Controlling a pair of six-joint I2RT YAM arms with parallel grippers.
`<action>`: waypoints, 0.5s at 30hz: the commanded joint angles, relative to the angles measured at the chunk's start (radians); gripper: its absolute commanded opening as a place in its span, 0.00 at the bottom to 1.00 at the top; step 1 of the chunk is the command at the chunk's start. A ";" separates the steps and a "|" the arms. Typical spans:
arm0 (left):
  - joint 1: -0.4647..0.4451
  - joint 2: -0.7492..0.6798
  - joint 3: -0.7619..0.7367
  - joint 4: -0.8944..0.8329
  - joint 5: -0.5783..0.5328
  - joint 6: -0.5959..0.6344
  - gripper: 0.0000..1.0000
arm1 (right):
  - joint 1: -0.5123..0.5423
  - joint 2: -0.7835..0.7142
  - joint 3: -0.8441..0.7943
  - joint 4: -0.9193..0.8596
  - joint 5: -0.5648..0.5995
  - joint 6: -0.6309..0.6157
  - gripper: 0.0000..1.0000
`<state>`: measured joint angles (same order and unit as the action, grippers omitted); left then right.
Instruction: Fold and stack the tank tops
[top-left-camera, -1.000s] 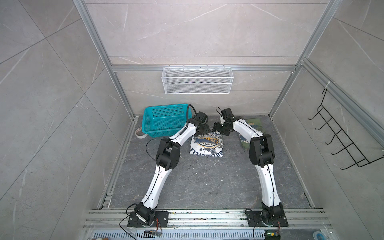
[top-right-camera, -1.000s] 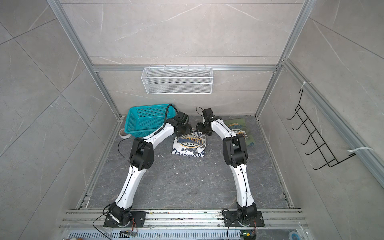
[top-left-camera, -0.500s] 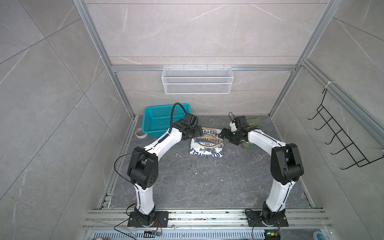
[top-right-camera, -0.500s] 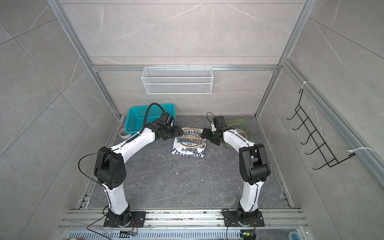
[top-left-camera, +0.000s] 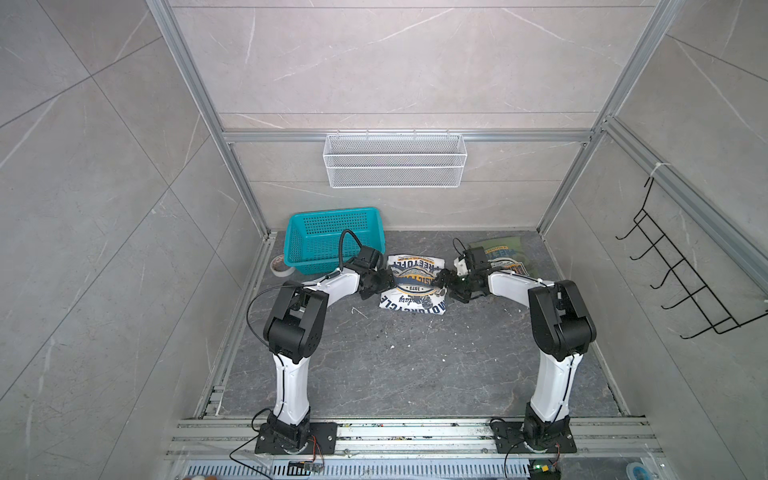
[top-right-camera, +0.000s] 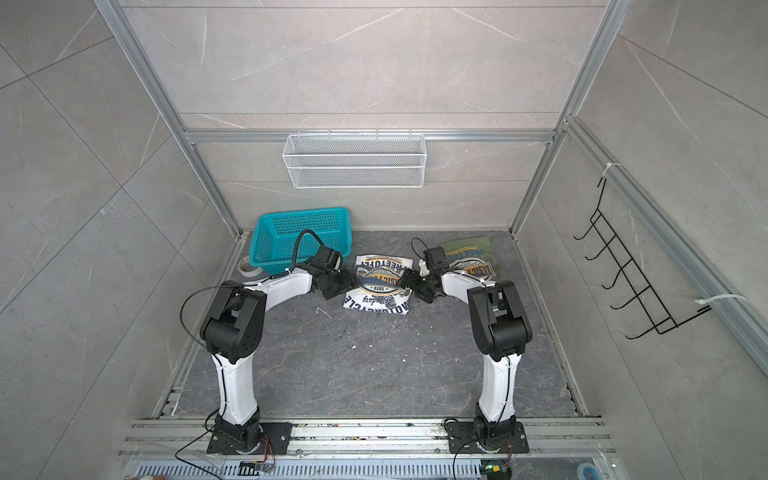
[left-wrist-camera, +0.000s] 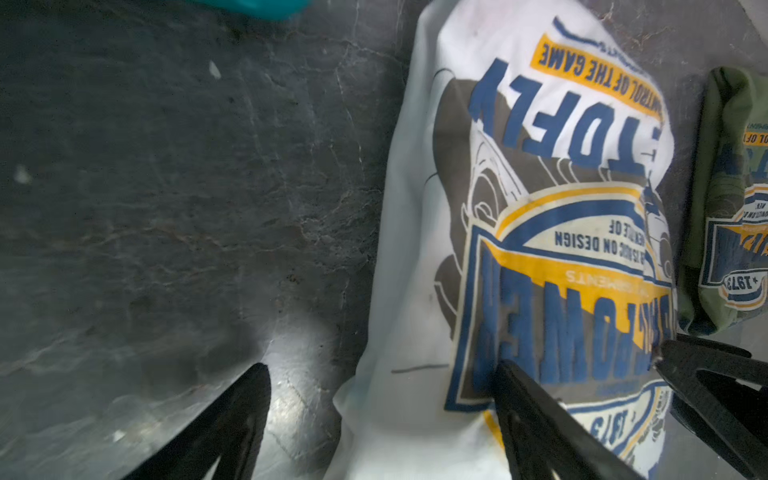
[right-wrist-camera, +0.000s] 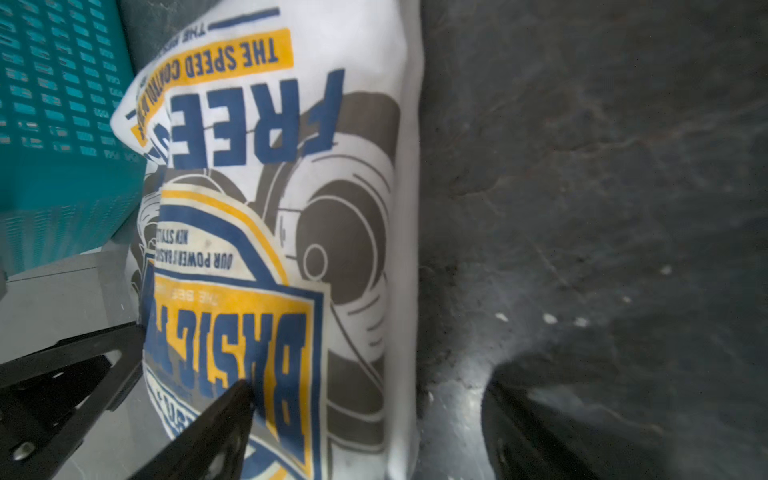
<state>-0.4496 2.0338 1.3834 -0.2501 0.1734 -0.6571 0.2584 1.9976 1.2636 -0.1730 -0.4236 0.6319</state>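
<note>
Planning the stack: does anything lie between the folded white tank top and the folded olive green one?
Nothing loose; between white tank top and olive green top, only bare grey floor and the right gripper.

White tank top (top-left-camera: 413, 282) lies folded, graphic up — olive tank top (top-left-camera: 505, 253) folded just beside it.

Folded white tank top (top-right-camera: 377, 286) lies flat on the desk (top-right-camera: 365, 365), mid-rear, graphic side up, with the lettering upside down to the camera. Left hand (top-right-camera: 350, 284) is at its left edge and right hand (top-right-camera: 406, 281) at its right edge; both grippers are wide open. Folded olive green tank top (top-right-camera: 471, 254) lies to the rear right, partly covered by the right arm. Teal basket (top-right-camera: 291, 237) is at rear left, with a tape roll (top-right-camera: 248, 266) just beside it. A white wire basket (top-right-camera: 354, 160) hangs on the back wall and a black hook rack (top-right-camera: 631, 282) on the right wall.
</note>
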 joint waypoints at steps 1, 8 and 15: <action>0.002 0.045 0.031 0.066 0.071 -0.023 0.84 | 0.023 0.053 -0.018 0.032 -0.023 0.027 0.83; -0.007 0.110 0.051 0.110 0.158 -0.064 0.74 | 0.042 0.091 -0.014 0.054 -0.041 0.047 0.71; -0.042 0.092 0.049 0.134 0.175 -0.081 0.52 | 0.042 0.065 -0.008 0.031 -0.010 0.031 0.46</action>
<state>-0.4732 2.1181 1.4239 -0.1272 0.3161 -0.7162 0.2890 2.0426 1.2644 -0.0921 -0.4564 0.6670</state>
